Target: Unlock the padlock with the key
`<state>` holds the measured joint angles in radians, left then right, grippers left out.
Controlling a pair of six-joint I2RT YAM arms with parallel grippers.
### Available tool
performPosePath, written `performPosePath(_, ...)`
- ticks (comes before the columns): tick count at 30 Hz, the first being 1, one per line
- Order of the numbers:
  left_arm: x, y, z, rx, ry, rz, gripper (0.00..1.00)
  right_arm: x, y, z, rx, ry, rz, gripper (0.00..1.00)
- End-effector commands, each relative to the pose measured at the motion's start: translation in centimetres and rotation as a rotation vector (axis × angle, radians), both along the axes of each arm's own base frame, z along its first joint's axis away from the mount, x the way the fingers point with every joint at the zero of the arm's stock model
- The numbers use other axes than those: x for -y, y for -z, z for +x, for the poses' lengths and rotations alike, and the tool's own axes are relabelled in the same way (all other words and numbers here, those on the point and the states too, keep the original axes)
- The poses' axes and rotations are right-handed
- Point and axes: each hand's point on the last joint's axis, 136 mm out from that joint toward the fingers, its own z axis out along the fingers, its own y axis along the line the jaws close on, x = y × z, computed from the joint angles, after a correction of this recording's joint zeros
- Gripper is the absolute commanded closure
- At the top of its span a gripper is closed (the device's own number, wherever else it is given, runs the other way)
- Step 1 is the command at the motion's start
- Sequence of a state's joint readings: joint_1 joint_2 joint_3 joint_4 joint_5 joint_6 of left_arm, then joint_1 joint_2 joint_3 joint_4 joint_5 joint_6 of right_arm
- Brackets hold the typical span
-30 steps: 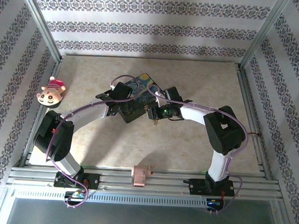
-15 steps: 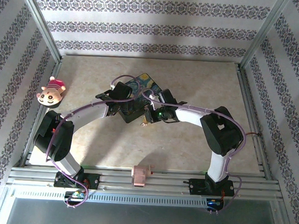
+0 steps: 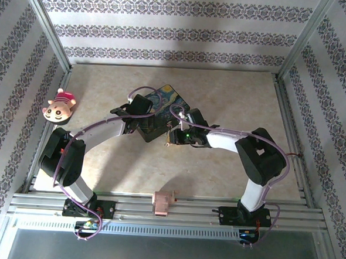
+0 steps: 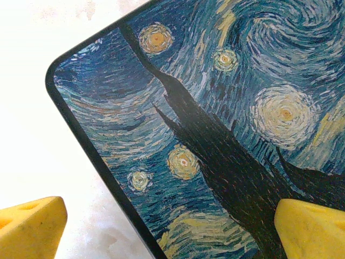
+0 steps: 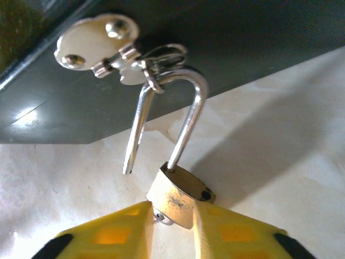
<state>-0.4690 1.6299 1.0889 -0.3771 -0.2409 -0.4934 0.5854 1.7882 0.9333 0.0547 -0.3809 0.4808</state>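
My right gripper (image 5: 170,229) pinches the little brass padlock (image 5: 180,195) by its body, fingers closed on both sides. Its shackle (image 5: 186,113) hangs through the clasp (image 5: 94,40) on the painted box (image 4: 226,108), one leg pulled free. My left gripper (image 4: 167,226) hovers spread wide over the box's corner, holding nothing. What's inside the box is hidden.

padlock (image 5: 180,195) btm hidden in right hand (image 5: 171,217), box (image 4: 226,135) partly cropped
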Motion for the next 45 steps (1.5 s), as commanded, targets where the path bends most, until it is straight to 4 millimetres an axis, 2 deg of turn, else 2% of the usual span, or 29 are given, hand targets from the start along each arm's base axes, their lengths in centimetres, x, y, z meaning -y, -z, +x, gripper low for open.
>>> performPosePath(1, -1.8, 1.9, -0.6, -0.053, -0.031, 0.060, 0.01, 0.7, -1.3, 0.8, 0.051, 0.080, -0.010, 0.69)
performPosePath(3, -1.8, 1.9, -0.6, -0.055, -0.034, 0.060, 0.01, 1.2, -0.9, 0.8, 0.047, 0.102, -0.039, 0.64)
performPosePath(8, -1.8, 1.9, -0.6, -0.058, -0.033, 0.056, 0.01, 0.8, -0.3, 0.3, 0.056, 0.117, -0.095, 0.53)
performPosePath(12, -1.7, 2.0, -0.6, -0.059, -0.032, 0.053, 0.01, 0.6, 0.2, 0.0, 0.078, 0.140, -0.149, 0.48)
performPosePath(21, -1.6, 2.4, -0.6, -0.068, -0.039, 0.045, 0.01, -1.1, 1.0, -0.5, 0.090, 0.121, -0.184, 0.47)
performPosePath(35, -1.6, 2.6, -0.8, -0.075, -0.040, 0.039, 0.01, -1.8, 2.7, -0.2, 0.093, 0.150, -0.272, 0.43)
performPosePath(45, -1.6, 2.5, -0.8, -0.070, -0.047, 0.031, 0.01, -0.5, 3.6, -0.5, 0.085, 0.194, -0.353, 0.55)
